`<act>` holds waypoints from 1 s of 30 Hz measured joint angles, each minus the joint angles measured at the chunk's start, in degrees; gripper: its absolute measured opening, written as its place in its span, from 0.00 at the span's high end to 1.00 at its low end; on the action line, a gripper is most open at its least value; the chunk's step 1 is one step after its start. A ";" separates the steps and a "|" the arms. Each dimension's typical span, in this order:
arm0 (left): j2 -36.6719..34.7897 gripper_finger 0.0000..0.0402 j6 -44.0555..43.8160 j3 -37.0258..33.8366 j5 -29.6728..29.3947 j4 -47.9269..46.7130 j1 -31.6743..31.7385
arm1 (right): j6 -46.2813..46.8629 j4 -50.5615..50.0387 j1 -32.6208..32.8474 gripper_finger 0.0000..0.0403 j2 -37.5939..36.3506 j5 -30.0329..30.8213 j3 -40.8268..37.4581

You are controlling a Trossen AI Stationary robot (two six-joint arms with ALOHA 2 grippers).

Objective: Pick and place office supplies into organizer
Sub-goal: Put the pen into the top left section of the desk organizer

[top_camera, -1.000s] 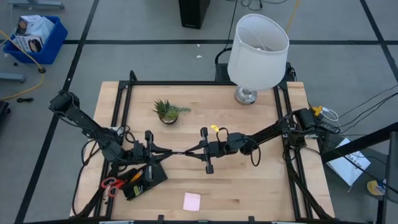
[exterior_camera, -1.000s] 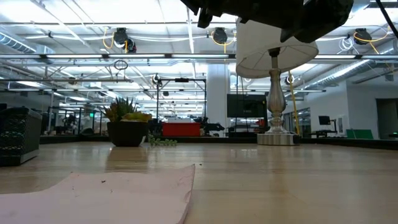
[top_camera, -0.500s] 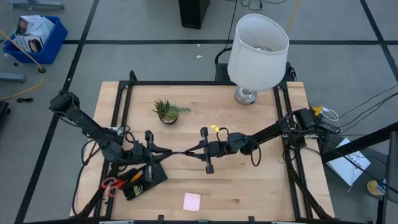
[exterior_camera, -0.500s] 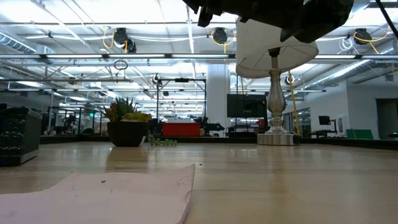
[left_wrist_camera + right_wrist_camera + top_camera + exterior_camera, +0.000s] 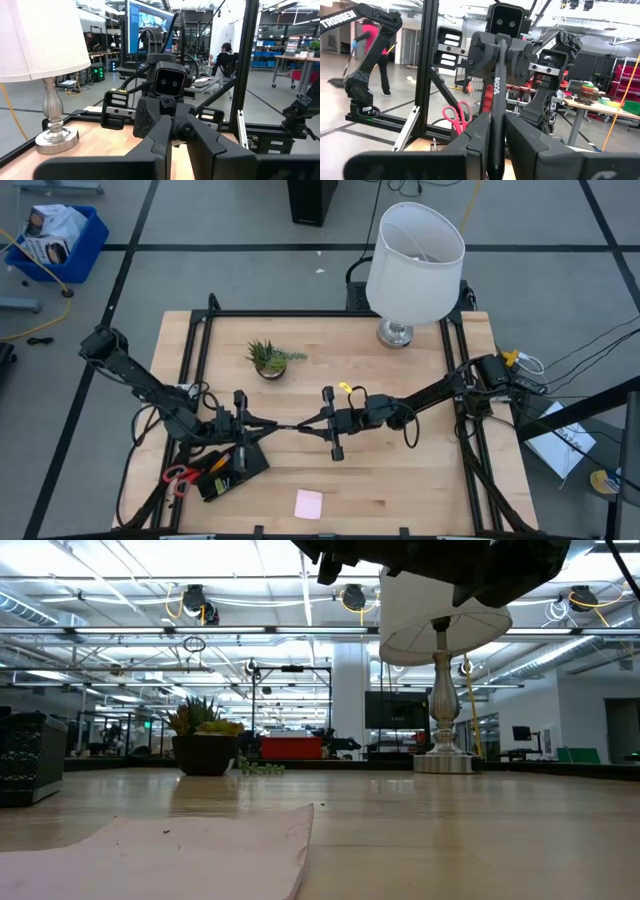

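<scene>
A thin black pen (image 5: 496, 85) hangs level above the middle of the table, between my two grippers. They face each other tip to tip. My left gripper (image 5: 283, 425) is shut on one end and my right gripper (image 5: 307, 424) on the other. The organizer (image 5: 240, 465), a black tray, lies at the near left below the left arm. It holds red-handled scissors (image 5: 180, 477) and orange pencils (image 5: 215, 464). A pink sticky-note pad (image 5: 308, 503) lies flat near the front edge. My left gripper pinches the pen's end that points to the table's left (image 5: 499, 52) between its two fingers. The fingers lie level, coming from the table's left, along the pen. The pen is clear of the table. My right gripper pinches the pen's other end (image 5: 495, 125) between its two fingers (image 5: 472, 137). They come level from the table's right and lie along the pen. The pen runs straight on to the left gripper, lifted clear.
A small potted plant (image 5: 268, 358) stands at the far left of centre. A white-shaded lamp (image 5: 413, 260) stands at the far right. A small yellow thing (image 5: 345, 387) shows beside the right gripper. Black frame rails (image 5: 195, 350) run along the table's sides.
</scene>
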 joint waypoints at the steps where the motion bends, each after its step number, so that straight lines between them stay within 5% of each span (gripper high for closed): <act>1: 0.00 0.90 0.03 0.00 -0.03 -0.12 0.00 | -0.05 -0.05 0.10 0.87 0.00 0.01 0.00; 30: -0.02 0.86 -0.24 0.02 2.45 0.37 0.07 | -3.40 -0.65 4.70 0.86 -0.04 5.88 0.04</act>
